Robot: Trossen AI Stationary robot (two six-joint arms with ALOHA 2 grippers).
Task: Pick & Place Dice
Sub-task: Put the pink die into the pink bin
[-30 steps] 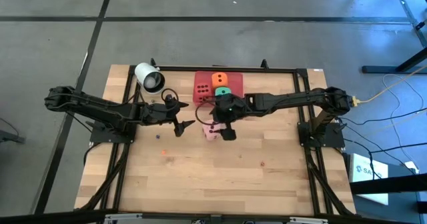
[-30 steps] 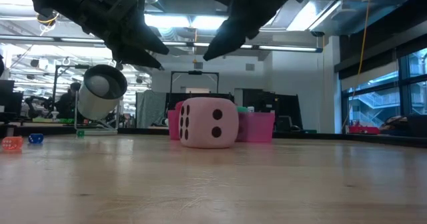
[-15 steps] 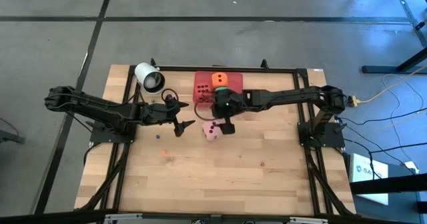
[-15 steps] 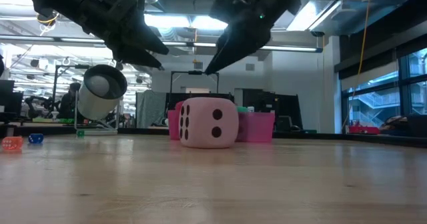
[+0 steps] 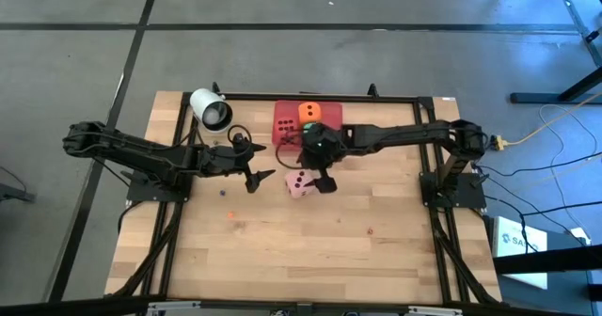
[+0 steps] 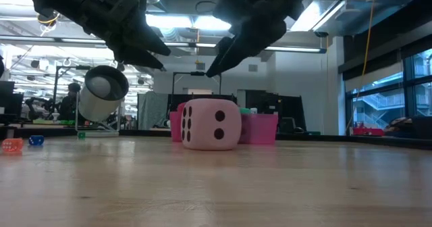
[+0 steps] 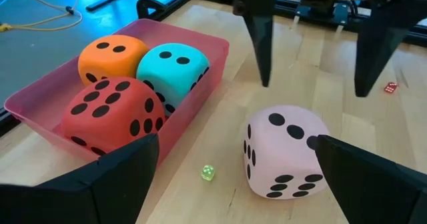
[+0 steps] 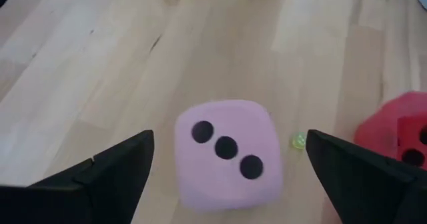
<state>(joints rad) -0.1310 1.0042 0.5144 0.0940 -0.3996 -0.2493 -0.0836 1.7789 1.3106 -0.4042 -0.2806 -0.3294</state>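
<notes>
Pale slatted wooden bench (image 5: 282, 250), filling the centre of the high view, with both dark arms reaching in from the sides.

Pink rectangular plastic tray (image 5: 286, 109) at upper centre of that view, holding the red soft die (image 7: 110, 114), the orange soft die (image 7: 110, 54) and a turquoise-green soft die (image 7: 172, 64), packed close together.

White cylindrical cup (image 5: 210, 109) lying on its side, upper left of the tray; best left alone.

Light pink soft die (image 5: 299, 183) on the bare bench just below the tray, apart from its wall, three pips up in the right wrist view.

Right gripper (image 5: 322, 177) poised above that die, jaws spread wide, nothing held. Left gripper (image 5: 257, 176) waiting just left of centre, jaws likewise wide and empty.

Tiny green die (image 7: 208, 173) between tray and pink die; worth avoiding.

Judged step: descent onto the pink die. Best done centred, fingers straddling opposite flat faces, lowered well past the top edge, closed gently on the soft foam, then lifted clear of the tray wall.
</notes>
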